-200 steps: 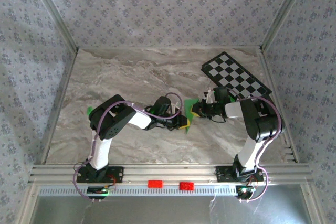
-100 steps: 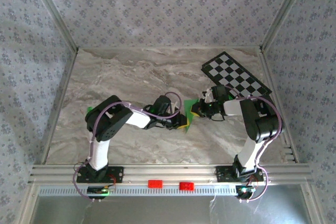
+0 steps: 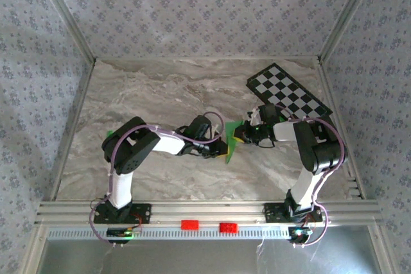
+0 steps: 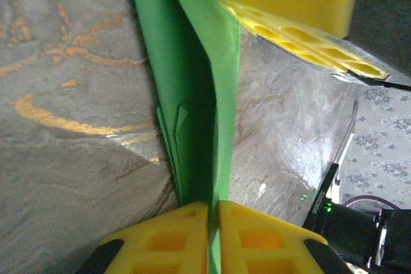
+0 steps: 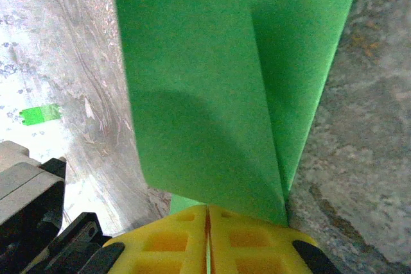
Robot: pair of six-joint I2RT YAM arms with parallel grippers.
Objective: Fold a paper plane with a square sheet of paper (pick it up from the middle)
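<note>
Square sheet of paper (image 3: 228,140), bright green, part-folded: centre of frame in the top view, between the arms. Left gripper (image 4: 212,222) and right gripper (image 5: 207,226) each pinched tight on it. Step, judged: mid-fold, creasing. Next calls for aligned layers and no tearing. Long axis roughly top-to-bottom, tapering toward the lower edge.

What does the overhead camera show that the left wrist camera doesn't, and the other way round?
Overhead: the whole left arm and right arm reaching toward each other, plus a checkered board at the far right. Left wrist: a close-up of the left gripper shut on the green paper, whose stacked folded layers are visible. Both: the green paper and the marble table.
</note>
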